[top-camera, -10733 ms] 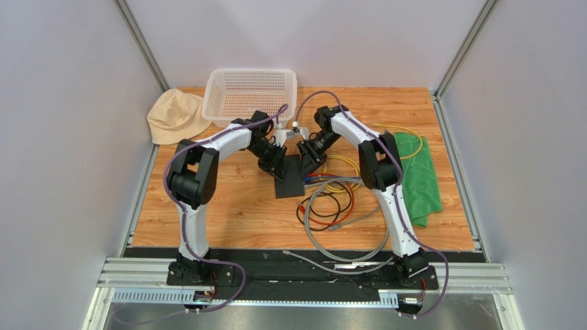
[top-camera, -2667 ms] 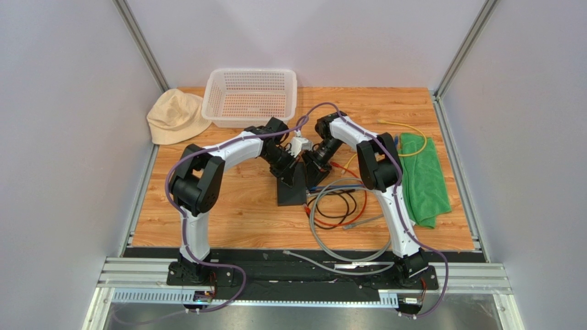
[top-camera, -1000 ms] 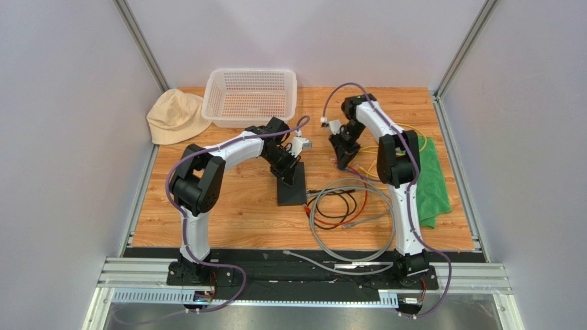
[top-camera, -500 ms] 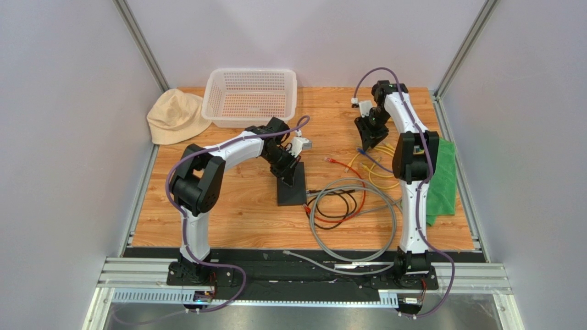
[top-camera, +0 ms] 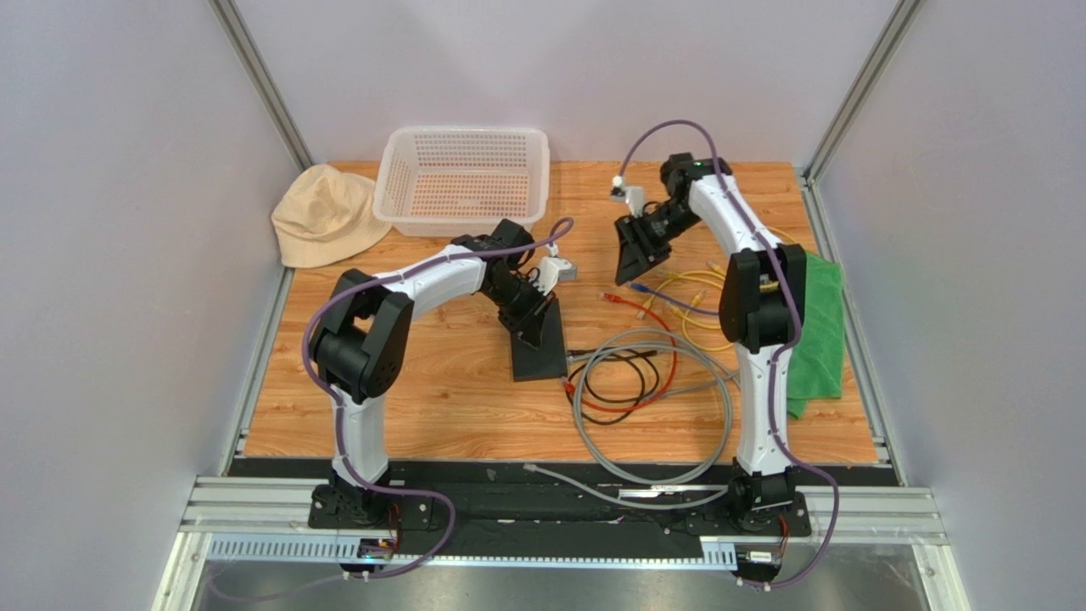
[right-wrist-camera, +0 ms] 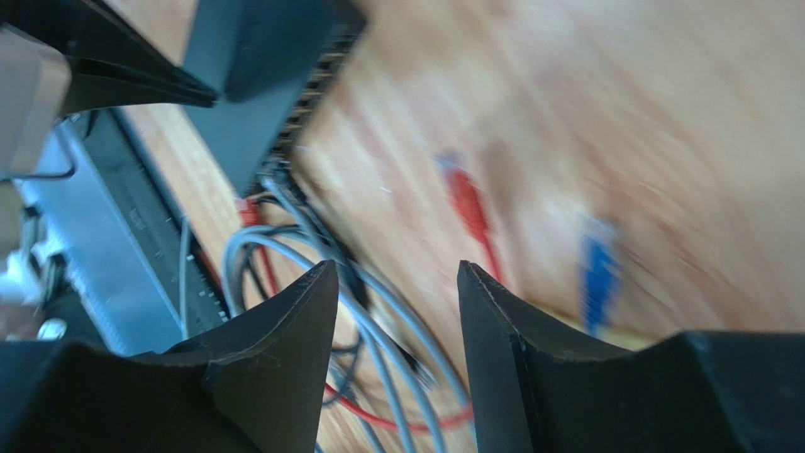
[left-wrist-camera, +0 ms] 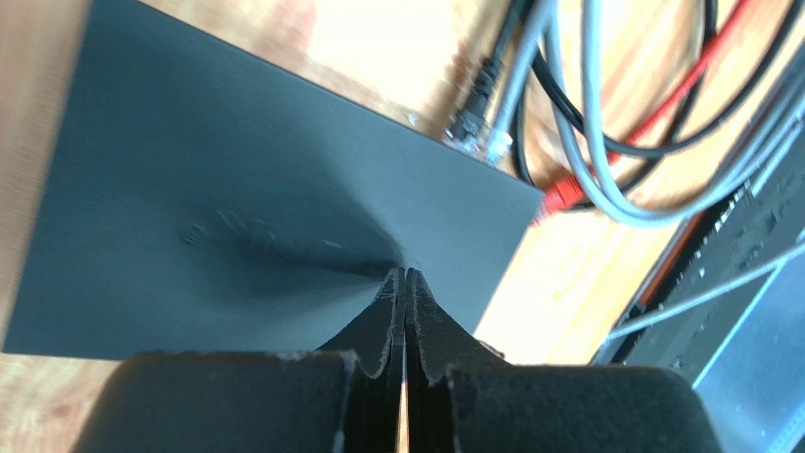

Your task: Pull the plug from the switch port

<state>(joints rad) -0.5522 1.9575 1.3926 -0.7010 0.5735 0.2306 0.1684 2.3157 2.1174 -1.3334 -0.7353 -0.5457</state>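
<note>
Wood bench: one switch, long axis near-far, sockets facing right. Jaws: left gripper clenched, right gripper released.

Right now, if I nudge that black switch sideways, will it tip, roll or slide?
Probably slide, not tip: the switch lies flat and low on the table. It looks light, so the cables at its edge could tug it around. The shut left gripper seems to press on its top, which would likely pin it.
</note>
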